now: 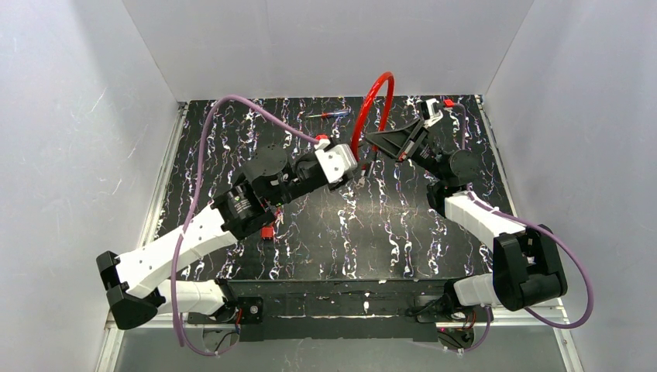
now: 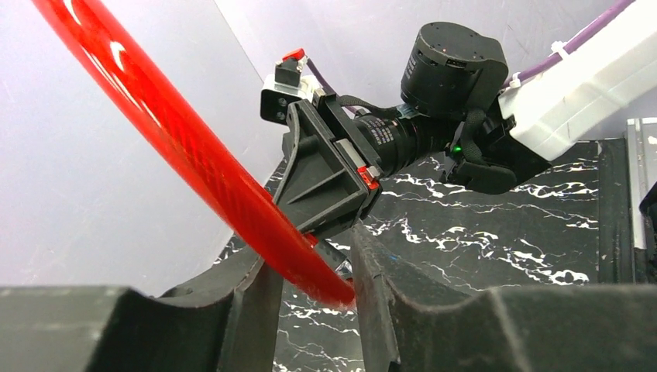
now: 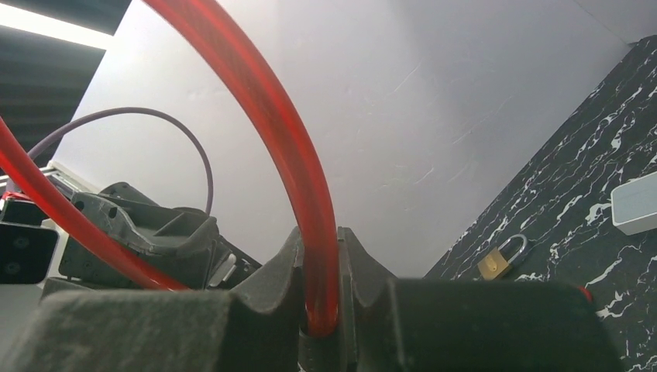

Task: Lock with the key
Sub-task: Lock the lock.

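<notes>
A red cable lock (image 1: 373, 99) arches up over the back of the black marbled mat. My right gripper (image 1: 385, 141) is shut on one leg of the cable (image 3: 273, 116), which runs down between its fingers (image 3: 288, 267). My left gripper (image 1: 362, 172) is open around the cable's other end (image 2: 321, 279). That end rests against the right-hand finger, with a gap on the other side. A dark, part-silver piece (image 2: 346, 258) shows just behind that end. A small brass padlock (image 3: 500, 260) lies on the mat. I cannot pick out the key for certain.
A thin blue and red item (image 1: 329, 115) lies near the back edge of the mat. A small red piece (image 1: 268, 231) lies beside the left forearm. White walls close in the back and both sides. Purple cables loop off both arms.
</notes>
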